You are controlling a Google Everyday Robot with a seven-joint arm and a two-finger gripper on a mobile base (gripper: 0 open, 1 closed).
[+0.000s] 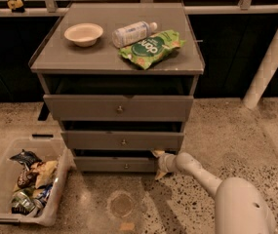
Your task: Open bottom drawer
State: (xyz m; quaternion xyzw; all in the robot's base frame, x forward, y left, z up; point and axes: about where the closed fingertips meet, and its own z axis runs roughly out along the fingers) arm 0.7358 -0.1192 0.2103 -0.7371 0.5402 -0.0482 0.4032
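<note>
The bottom drawer (119, 164) is the lowest and narrowest grey front of the grey cabinet (70, 62), with a small round knob (126, 166) at its centre. My gripper (158, 164) is at the right end of this drawer front, low near the floor, and my white arm reaches in from the lower right. One tan fingertip (156, 153) shows just above the front's right end and the other just below it, so the gripper stands open around that edge. The knob is free, well to the left of the gripper.
The middle drawer (123, 141) and the top drawer (119, 107) sit above. On the cabinet top lie a bowl (83, 33), a bottle (134, 32) and a green chip bag (150, 48). A bin of snacks (2, 179) stands on the floor at the left. A white post (270, 62) rises at the right.
</note>
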